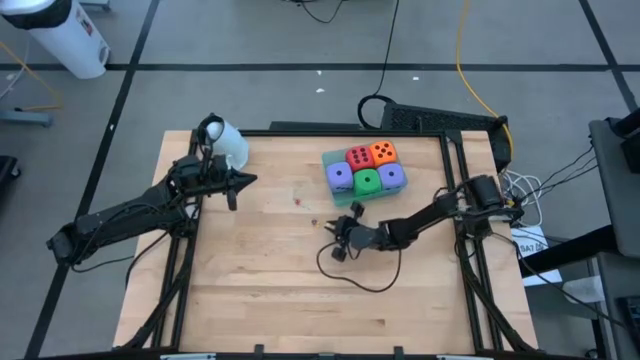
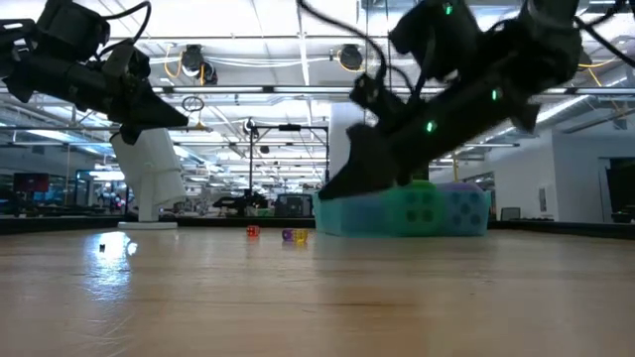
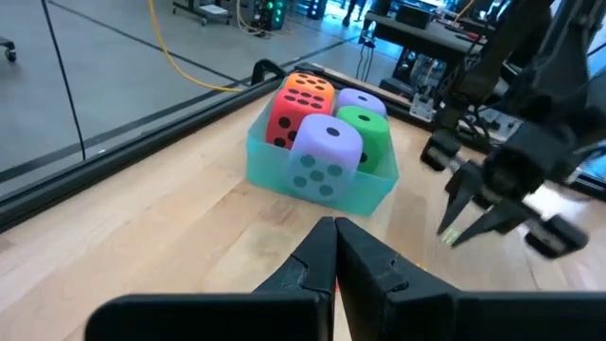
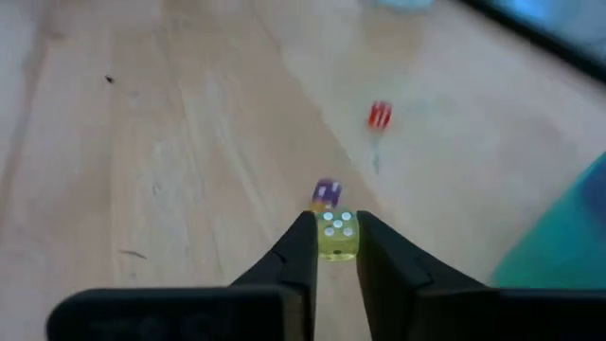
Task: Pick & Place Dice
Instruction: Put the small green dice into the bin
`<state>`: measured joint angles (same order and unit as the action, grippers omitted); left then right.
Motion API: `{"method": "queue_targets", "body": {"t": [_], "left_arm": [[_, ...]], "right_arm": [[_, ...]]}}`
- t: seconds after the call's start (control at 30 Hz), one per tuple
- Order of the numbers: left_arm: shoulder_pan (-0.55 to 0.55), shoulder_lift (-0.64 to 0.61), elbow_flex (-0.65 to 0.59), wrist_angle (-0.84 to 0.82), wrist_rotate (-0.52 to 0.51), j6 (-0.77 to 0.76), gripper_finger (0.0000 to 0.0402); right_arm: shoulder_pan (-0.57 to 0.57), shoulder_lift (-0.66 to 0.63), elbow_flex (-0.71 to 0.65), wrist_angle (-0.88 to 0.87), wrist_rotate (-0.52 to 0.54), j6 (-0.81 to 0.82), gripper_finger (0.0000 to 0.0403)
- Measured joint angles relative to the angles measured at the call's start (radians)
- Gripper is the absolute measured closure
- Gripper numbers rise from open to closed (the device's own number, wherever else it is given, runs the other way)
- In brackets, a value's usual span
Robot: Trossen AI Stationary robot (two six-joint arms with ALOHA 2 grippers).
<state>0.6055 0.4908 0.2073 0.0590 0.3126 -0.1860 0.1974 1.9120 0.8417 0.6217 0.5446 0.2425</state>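
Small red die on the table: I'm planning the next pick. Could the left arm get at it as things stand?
Probably yes. The red die lies alone on bare wood, nothing over it; the left claw hovers shut nearby, and the right claw grips the yellow die elsewhere.

The dice [image 1: 364, 168] sit packed in the tray [image 1: 328, 157] by the desk's [image 1: 260, 290] far edge, right of its middle, while before it my right pincer [image 4: 337, 225] flanks a tiny die [image 4: 338, 237], a second [image 4: 327, 193] just beyond, a third [image 4: 380, 115] farther, my left pincer [image 3: 334, 227] nearer the far-left corner.
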Motion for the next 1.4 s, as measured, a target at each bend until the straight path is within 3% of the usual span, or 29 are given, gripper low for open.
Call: {"method": "queue_targets", "body": {"t": [0.23, 0.43, 0.67, 1.13, 1.23, 1.4], "left_arm": [[0.0, 0.0, 0.0, -0.005, 0.0, 0.007, 0.0387], [0.0, 0.0, 0.0, -0.005, 0.0, 0.007, 0.0387], [0.0, 0.0, 0.0, -0.005, 0.0, 0.0, 0.0387], [0.0, 0.0, 0.0, -0.003, -0.001, 0.002, 0.0387], [0.0, 0.0, 0.0, -0.003, -0.004, 0.014, 0.0387], [0.0, 0.0, 0.0, 0.005, -0.006, 0.031, 0.0387]], "right_arm": [[-0.026, -0.256, 0.001, -0.166, 0.025, -0.169, 0.0362], [-0.11, -0.418, 0.001, -0.385, 0.108, -0.178, 0.0346], [-0.197, -0.39, -0.028, -0.381, -0.019, -0.176, 0.0355], [-0.208, -0.375, -0.136, -0.293, 0.027, -0.172, 0.0342], [-0.21, -0.373, -0.153, -0.302, 0.028, -0.169, 0.0322], [-0.212, -0.374, -0.168, -0.291, 0.032, -0.149, 0.0247]]}}
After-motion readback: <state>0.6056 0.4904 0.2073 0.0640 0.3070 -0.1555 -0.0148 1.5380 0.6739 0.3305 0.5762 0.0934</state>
